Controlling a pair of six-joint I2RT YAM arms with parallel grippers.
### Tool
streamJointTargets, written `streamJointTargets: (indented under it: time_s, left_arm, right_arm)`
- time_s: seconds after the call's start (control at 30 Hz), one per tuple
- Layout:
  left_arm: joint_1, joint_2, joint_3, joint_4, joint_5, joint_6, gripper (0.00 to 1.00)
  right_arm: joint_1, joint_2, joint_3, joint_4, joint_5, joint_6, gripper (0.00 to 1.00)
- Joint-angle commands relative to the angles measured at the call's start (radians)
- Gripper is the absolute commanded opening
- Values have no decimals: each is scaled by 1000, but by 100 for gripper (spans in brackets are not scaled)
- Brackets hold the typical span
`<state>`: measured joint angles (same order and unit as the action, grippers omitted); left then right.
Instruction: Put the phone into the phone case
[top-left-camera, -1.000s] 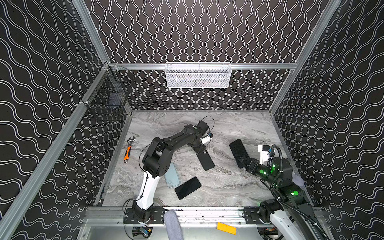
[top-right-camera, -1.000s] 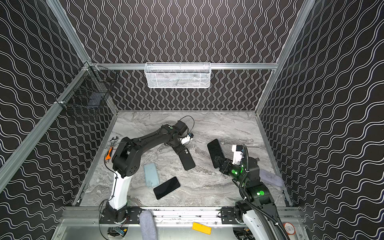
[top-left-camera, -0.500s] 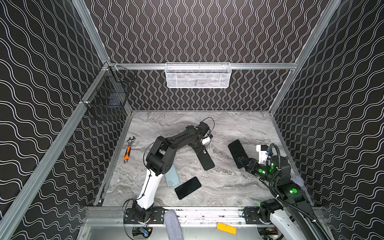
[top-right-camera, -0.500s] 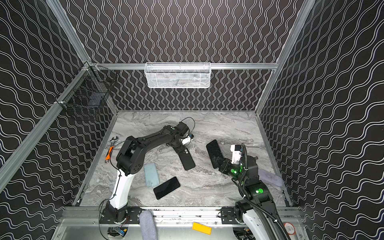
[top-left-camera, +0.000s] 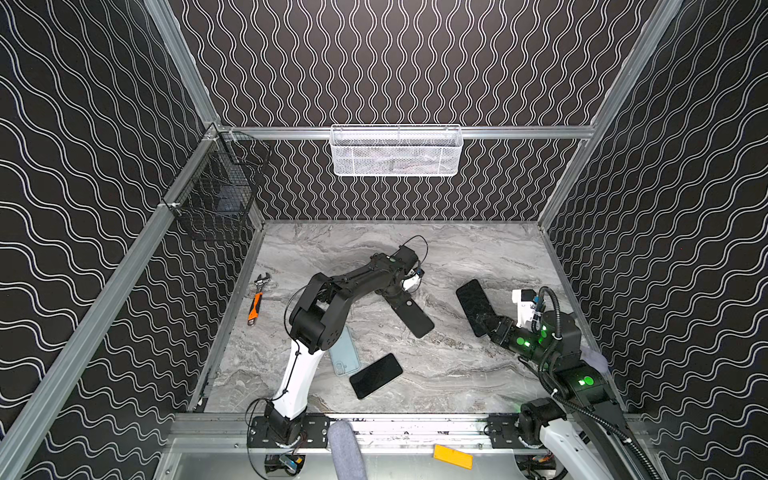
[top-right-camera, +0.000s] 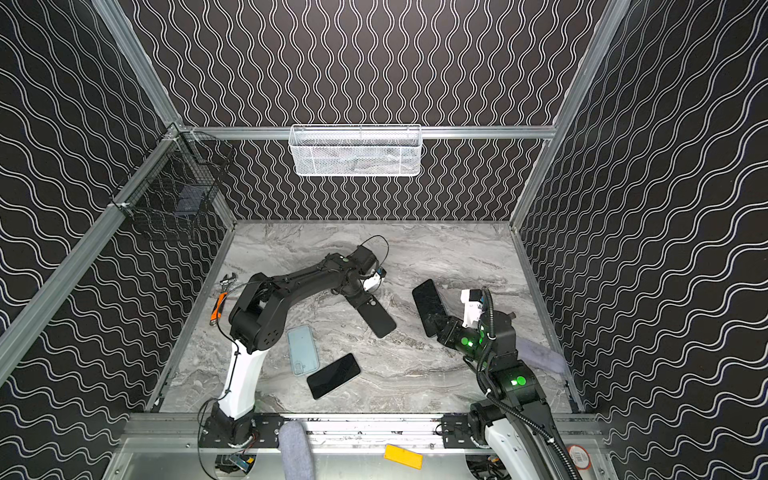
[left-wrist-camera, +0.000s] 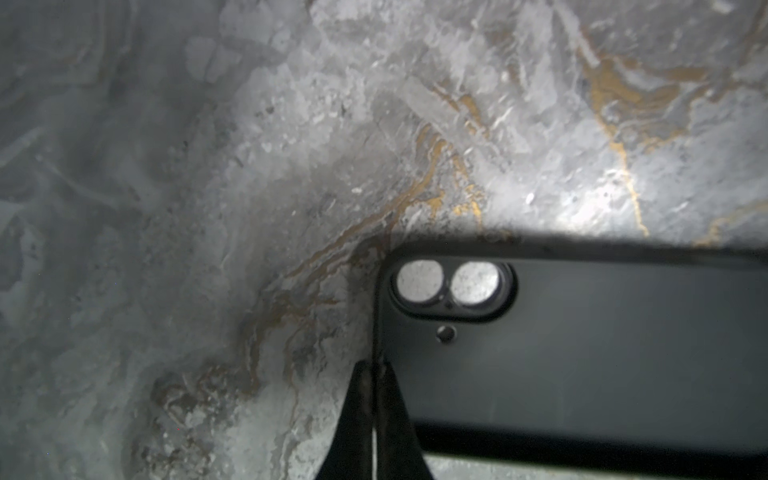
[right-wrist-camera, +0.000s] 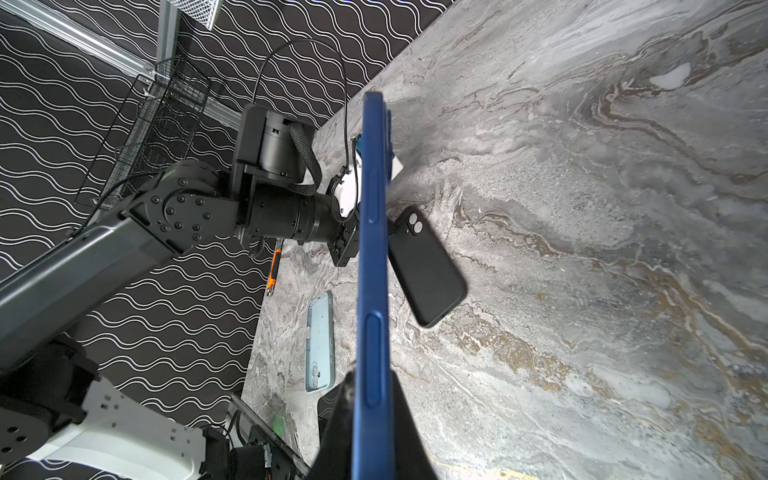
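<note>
**Inspector:** Begin at the left.

**Assistant:** By the left wall lies a wrench (top-left-camera: 254, 303) with a steel head and an orange handle, flat on the grey marble-patterned surface (top-left-camera: 457, 374). Next is a pale blue case (top-left-camera: 347, 357), a glossy rounded rectangle, partly hidden under the left arm. Just beside its near end lies a black phone (top-left-camera: 376, 376), a smooth dark slab, flat and at a slant.

**Inspector:** And the left claw?

**Assistant:** The left claw (left-wrist-camera: 376, 365) is pinched narrow on the short edge of the black case (left-wrist-camera: 582, 353), at the end with the lens holes. The case is matte with rounded corners. Marble shows through its two round holes, so it is empty. In both top views it rests near the middle of the surface (top-right-camera: 376, 316).

**Inspector:** Where is the phone to be fitted?

**Assistant:** To the right, well apart from the black case, with bare marble between them. The right claw (right-wrist-camera: 372, 374) grips the blue phone (right-wrist-camera: 372, 232) at its near end. The wrist view shows its thin blue metallic side with two long buttons. In a top view its dark glass face (top-left-camera: 473, 303) is tilted. I cannot tell whether its far end touches the surface.
</note>
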<state>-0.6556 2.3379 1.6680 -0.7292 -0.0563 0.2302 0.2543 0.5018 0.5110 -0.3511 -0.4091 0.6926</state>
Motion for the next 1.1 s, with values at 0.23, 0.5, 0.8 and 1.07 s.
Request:
streamJointTargets:
  time_s: [0.23, 0.5, 0.8, 1.07]
  left_arm:
    - [10, -109, -108, -3, -141, -374, 2]
    - [11, -229, -302, -6, -99, -812, 0]
    - [-31, -342, -431, 72, 11, -1052, 0]
    - [-54, -361, -481, 108, 13, -1107, 0]
  right_arm:
    - [1, -1, -3, 95, -45, -6, 0]
    - [1, 37, 4, 131, -92, -13, 0]
    - [2, 58, 9, 150, -103, -12, 0]
    - [1, 59, 14, 155, -98, -13, 0]
